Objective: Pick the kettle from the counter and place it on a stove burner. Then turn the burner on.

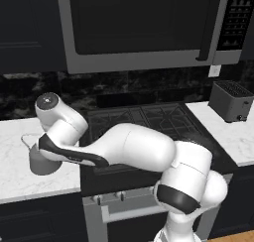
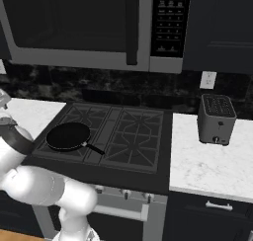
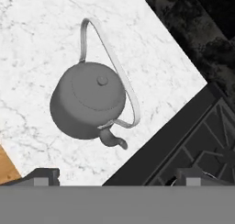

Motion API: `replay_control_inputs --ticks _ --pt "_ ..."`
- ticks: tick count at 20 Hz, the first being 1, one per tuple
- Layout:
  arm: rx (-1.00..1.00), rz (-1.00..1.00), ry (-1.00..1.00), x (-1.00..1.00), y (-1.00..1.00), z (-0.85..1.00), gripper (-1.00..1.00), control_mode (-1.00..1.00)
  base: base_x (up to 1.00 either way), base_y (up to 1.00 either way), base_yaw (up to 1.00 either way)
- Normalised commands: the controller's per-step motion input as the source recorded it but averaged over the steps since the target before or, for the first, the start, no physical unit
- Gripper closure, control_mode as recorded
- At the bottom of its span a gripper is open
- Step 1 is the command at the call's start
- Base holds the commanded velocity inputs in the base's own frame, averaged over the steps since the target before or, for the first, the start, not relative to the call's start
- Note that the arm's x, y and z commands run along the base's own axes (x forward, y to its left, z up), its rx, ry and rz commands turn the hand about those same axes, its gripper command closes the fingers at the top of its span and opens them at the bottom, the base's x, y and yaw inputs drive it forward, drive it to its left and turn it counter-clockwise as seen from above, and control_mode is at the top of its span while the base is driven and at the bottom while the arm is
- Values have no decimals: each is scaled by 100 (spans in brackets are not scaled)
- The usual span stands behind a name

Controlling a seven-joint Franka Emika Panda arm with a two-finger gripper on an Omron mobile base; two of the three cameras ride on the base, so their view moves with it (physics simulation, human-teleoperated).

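Kettle [image 3: 87,101] lidded on counter [image 3: 36,39]; contents apparently hidden.

the kettle [image 3: 87,101] sits on the counter [image 3: 41,44] to the left of the cooktop [image 2: 118,136], its spout turned toward the cooktop. a frying pan [image 2: 68,136] rests on the front left stove burner [image 2: 74,131]. a toaster [image 2: 216,119] stands on the counter stretch right of the cooktop, near the back wall. a microwave [image 1: 144,25] hangs above the cooktop.
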Motion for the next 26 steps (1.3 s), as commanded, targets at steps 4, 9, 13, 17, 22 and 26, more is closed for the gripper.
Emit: replay_control_inputs --ticks 4,9,13,17,22,26 --pt "-16 0 7 46 20 -22 -100 -100 0 0 0" --pt "-9 0 8 43 18 -28 -100 -100 0 0 0" --pt "-6 0 8 41 21 -30 -100 -100 0 0 0" --pt "-6 0 9 38 27 -34 -100 -100 0 0 0" --pt "-3 0 6 38 38 -19 -100 -100 0 0 0" --pt "-2 0 4 21 27 -10 100 -100 0 0 0"
